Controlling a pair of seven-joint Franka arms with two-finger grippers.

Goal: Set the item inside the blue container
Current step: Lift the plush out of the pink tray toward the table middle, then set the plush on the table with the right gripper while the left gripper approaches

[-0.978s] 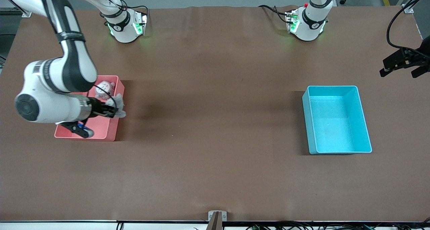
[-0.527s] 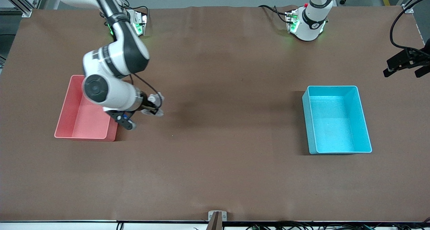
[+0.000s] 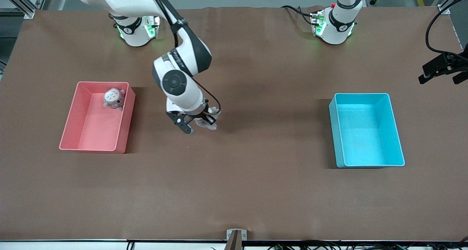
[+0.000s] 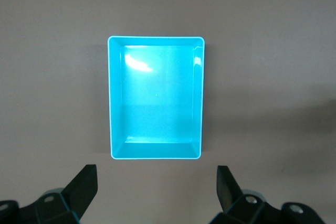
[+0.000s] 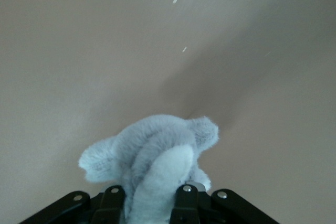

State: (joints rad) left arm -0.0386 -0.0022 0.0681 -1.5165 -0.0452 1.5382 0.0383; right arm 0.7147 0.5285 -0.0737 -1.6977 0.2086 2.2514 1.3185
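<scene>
My right claw (image 3: pixel 205 121) clamped on grey plush toy (image 3: pixel 208 120), over bare bench (image 3: pixel 256 191) between pink bin (image 3: pixel 124 133) and blue container (image 3: pixel 365 96). Container lies toward left arm's end, long axis toward front camera. Left claw (image 4: pixel 157 192) apart, waiting above container.

Even overhead light — soft shadows, glare inside blue container (image 4: pixel 155 98)

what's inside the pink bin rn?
One small grey plush toy lies in the pink bin, at the corner farthest from the front camera. The rest of its floor shows bare; nothing is covered.
</scene>
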